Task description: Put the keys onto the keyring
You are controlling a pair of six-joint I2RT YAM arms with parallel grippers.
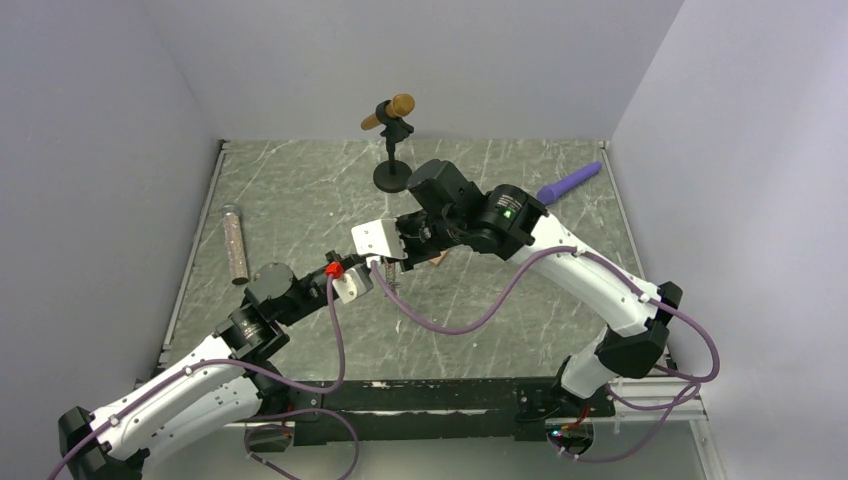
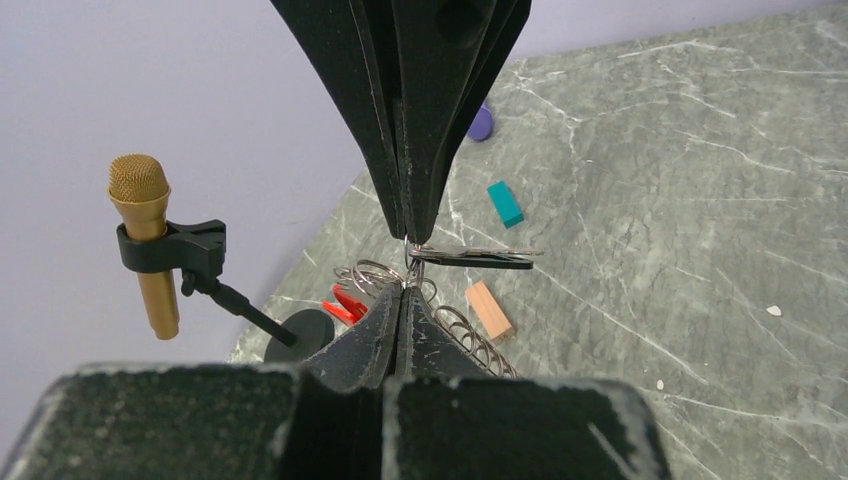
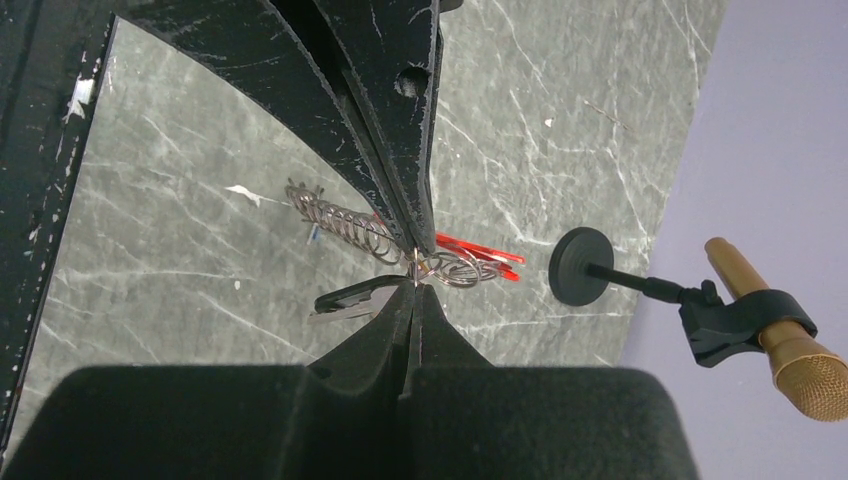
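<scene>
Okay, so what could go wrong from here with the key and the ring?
The small black-headed key is pinched only by the very tips of the right gripper, so it could twist or drop. The left gripper holds the red-clipped, silvery-ringed keyring just as narrowly; the dangling bunch may slip free.

microphone [image 1: 388, 113] – table [image 1: 300, 190] rear | keyring [image 3: 350, 225] before it | tube [image 1: 235, 243] – left edge
</scene>
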